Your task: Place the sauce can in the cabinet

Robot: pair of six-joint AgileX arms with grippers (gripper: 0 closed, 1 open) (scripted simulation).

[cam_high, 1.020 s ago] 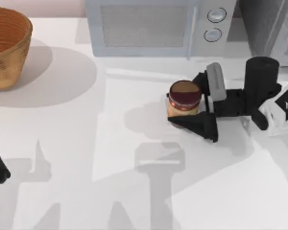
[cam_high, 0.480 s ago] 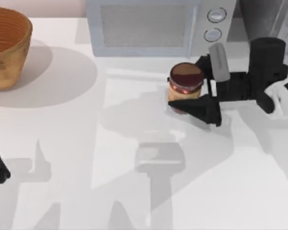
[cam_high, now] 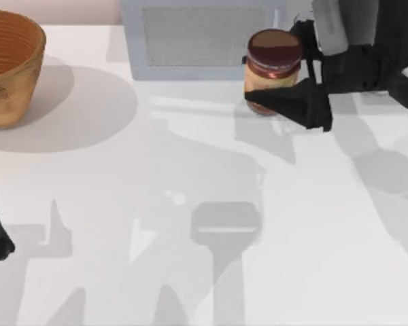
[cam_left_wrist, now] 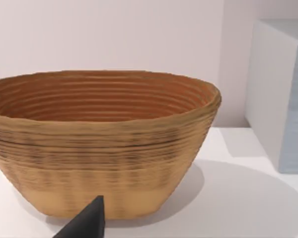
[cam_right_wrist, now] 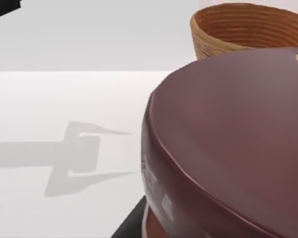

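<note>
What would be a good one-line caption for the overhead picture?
The right gripper holds a sauce can in front of the microwave; a basket sits at far left.

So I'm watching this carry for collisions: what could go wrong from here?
The sauce can is held between the right gripper jaws, lifted right in front of the microwave. Swinging on toward the cabinet at the top view's right, it might clip the microwave's front. The jaws appear to grip the can's sides only, so a fast turn could let it slip. The left gripper sits parked by the basket.
</note>
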